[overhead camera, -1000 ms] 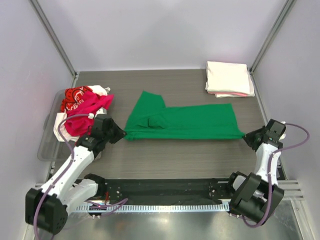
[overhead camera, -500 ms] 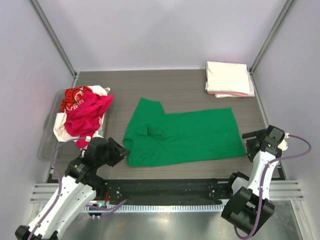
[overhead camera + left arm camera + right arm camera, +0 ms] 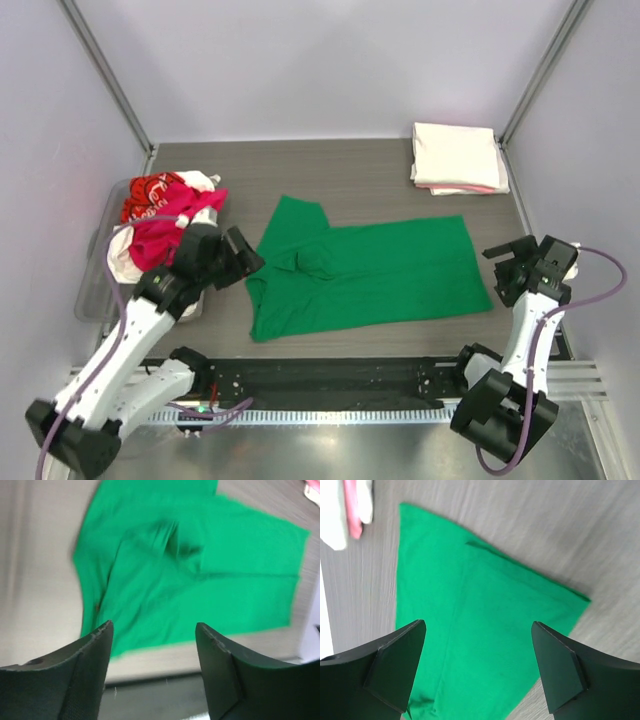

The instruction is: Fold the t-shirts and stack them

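Left hand (image 3: 248,262), right hand (image 3: 498,270) have withdrawn, spread, from green t-shirt (image 3: 390,275).

Left fingers (image 3: 85,670) spread wide, right fingers (image 3: 395,665) spread wide, both holding nothing

Lab cell, plain walls (image 3: 320,60) (metal posts (image 3: 108,75))

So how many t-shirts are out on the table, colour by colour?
green tee, spread flat: 1
magenta tee, in the heap: 1
red printed tee, in the heap: 1
white tee, in the heap: 1
cream-white tee, folded: 1
pink tee, folded underneath: 1
Total: 6 that show
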You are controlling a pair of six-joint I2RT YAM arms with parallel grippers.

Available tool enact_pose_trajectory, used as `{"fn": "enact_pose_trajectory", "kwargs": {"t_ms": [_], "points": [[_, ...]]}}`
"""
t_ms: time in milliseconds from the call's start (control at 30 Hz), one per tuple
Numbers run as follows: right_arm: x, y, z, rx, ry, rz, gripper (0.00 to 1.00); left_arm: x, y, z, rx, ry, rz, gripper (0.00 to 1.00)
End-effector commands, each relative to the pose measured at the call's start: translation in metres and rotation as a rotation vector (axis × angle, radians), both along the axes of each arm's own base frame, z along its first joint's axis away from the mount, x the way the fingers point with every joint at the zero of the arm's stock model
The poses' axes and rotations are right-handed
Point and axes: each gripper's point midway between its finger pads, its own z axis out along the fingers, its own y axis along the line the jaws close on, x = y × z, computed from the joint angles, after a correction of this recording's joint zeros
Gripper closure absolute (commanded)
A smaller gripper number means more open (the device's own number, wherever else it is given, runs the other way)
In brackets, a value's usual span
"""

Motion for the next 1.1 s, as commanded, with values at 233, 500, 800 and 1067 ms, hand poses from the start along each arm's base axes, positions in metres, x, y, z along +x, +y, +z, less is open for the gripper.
{"fn": "enact_pose_trajectory", "kwargs": {"t_ms": [233,500,800,1067], "points": [[0.044,0.056,0.036,-0.106,-0.123,0.369,0.07,0.215,-0.030,-0.027,0.258,-0.081,-0.165,0.39],[0.045,0.079,0.035,-0.125,-0.112,0.485,0.07,0.320,-0.034,-0.093,0.360,0.014,-0.201,0.39],[0.041,0.078,0.019,-0.133,-0.067,0.508,0.07,0.333,-0.059,-0.138,0.299,0.096,-0.210,0.47],[0.042,0.071,0.021,-0.167,-0.058,0.500,0.07,0.313,-0.070,-0.177,0.305,0.185,-0.231,0.80]]}}
